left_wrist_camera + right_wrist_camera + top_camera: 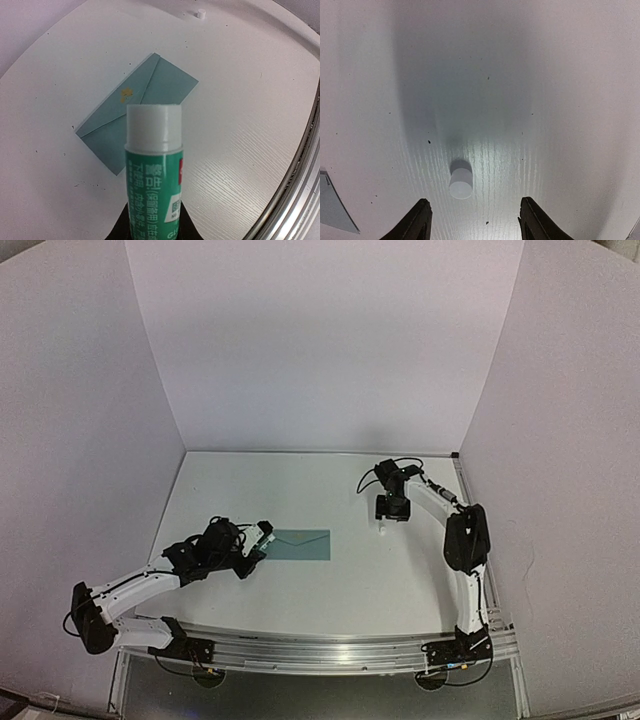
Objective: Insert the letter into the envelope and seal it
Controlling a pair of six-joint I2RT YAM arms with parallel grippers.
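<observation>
Teal envelope [137, 107], centre frame, flap folded flat (gold speck at its tip); left gripper [255, 545] pinches a glue stick [154, 175], right gripper [474, 204] spread.

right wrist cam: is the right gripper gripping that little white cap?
No: the white cap stands free on the table, just ahead of the right gripper, whose open fingers do not touch it.

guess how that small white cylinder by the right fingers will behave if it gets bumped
The small white cylinder looks tiny, so it is probably very light; a graze from the right fingers would likely scoot it. It seems to stand on end on the smooth table, so it may tip and then roll on its round side.
</observation>
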